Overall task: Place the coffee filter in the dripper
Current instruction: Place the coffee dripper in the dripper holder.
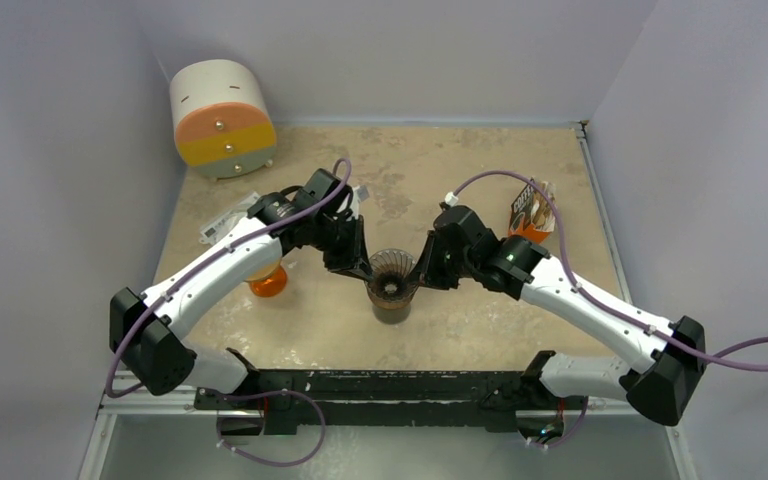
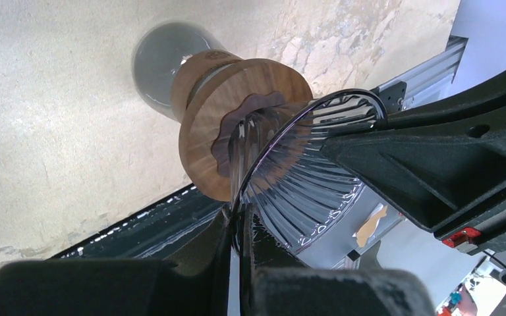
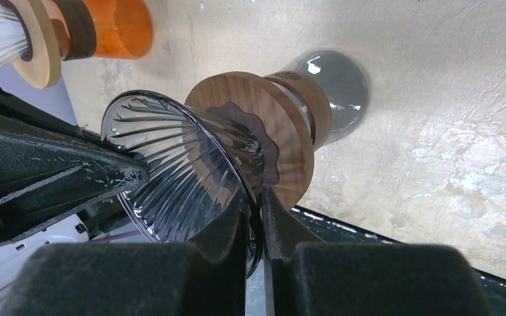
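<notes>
The dripper (image 1: 392,268) is a dark ribbed glass cone with a wooden collar, standing on a grey glass carafe at the table's middle. My left gripper (image 1: 365,268) is shut on the cone's left rim. In the left wrist view the left gripper (image 2: 240,220) pinches the glass edge of the dripper (image 2: 303,178). My right gripper (image 1: 422,275) is shut on the right rim. In the right wrist view the right gripper (image 3: 257,204) clamps the rim of the dripper (image 3: 178,171). No coffee filter shows inside the cone.
A second dripper on an orange carafe (image 1: 267,278) stands under the left arm and shows in the right wrist view (image 3: 115,26). A brown-and-black packet (image 1: 532,212) stands at the back right. A white, orange and yellow drum (image 1: 222,118) sits at the back left.
</notes>
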